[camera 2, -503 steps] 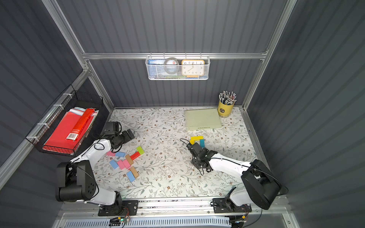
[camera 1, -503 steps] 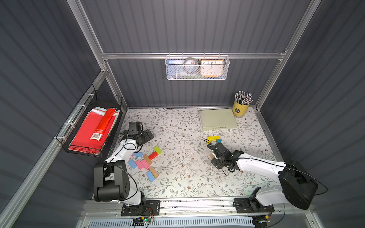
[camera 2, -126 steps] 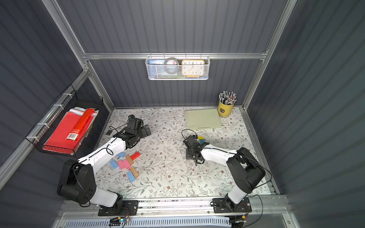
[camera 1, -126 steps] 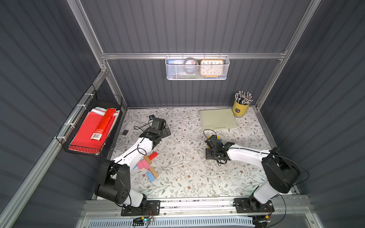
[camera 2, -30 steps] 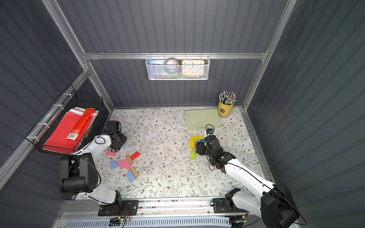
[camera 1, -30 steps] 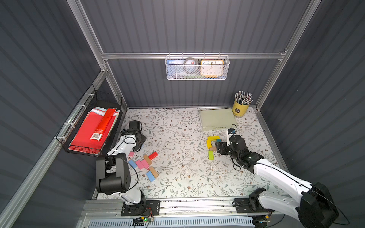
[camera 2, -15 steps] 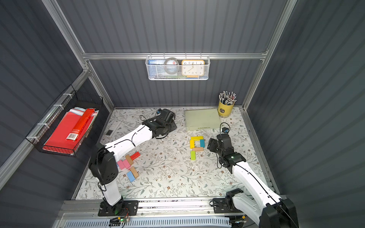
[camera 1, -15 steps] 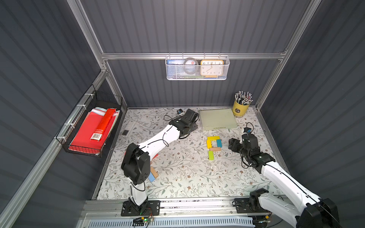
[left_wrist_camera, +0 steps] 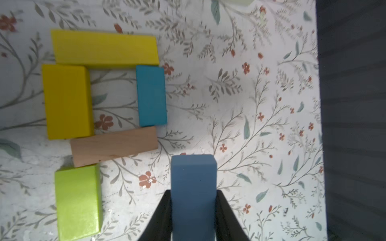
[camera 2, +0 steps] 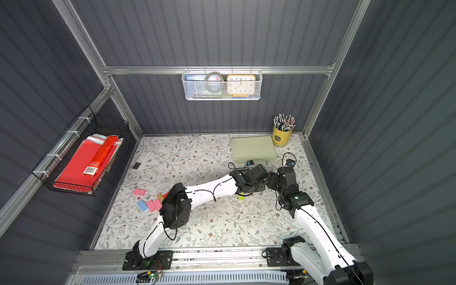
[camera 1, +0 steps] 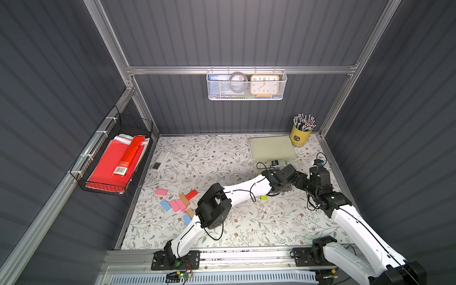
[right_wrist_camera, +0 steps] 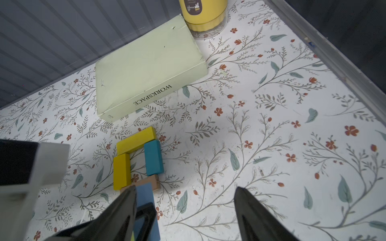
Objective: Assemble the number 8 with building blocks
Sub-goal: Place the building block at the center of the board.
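Blocks point(right_wrist_camera: 136, 142) (yellow, teal, tan) near book point(right_wrist_camera: 146, 68)

Floral-printed counter point(camera 1: 222, 158). At the back: pale green book point(camera 1: 271, 149) just beside yellow pencil cup point(camera 1: 299, 137). In front of the book: long yellow block point(left_wrist_camera: 104, 49), short yellow block point(left_wrist_camera: 66, 101), teal block point(left_wrist_camera: 151, 96) and tan block point(left_wrist_camera: 113, 146) touching in a square ring, lime block point(left_wrist_camera: 77, 200) just beside the tan one. Toward the left edge: lone pink block point(camera 1: 161, 191), cluster of blue, pink, tan and red blocks point(camera 1: 179, 204), white bar point(camera 1: 160, 160) by the wall.

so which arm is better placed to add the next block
Left. The left tool holds a dark blue block right by the tan block; the right tool is open and empty.
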Available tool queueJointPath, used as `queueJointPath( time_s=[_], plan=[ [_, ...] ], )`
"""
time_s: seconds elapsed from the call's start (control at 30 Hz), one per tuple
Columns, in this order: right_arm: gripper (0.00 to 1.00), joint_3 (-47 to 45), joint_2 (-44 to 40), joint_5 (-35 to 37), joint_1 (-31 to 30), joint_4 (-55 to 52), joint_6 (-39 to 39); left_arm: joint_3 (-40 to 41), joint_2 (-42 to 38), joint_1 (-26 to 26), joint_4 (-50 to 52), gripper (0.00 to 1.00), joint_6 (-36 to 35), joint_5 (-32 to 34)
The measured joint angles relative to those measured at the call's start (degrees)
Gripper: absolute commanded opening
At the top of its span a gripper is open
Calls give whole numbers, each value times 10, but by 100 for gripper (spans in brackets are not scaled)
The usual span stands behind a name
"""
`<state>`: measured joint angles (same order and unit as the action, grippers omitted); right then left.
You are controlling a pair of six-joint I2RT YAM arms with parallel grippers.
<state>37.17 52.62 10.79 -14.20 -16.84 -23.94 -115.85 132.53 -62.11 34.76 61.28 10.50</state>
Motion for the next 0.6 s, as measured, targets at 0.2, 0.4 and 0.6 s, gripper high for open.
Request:
queueJointPath(
  time_s=[0.2,0.4,0.6],
  plan=[
    [79,-2,-15,-2,8,-7,0,0,12,-4,1,16,16,-4],
    [79,-12,-24,-4,10,-11,0,0,27,-6,-3,20,26,-14],
    [79,-15,-33,-1,16,-20,0,11,42,-6,-5,30,33,-21]
  ],
)
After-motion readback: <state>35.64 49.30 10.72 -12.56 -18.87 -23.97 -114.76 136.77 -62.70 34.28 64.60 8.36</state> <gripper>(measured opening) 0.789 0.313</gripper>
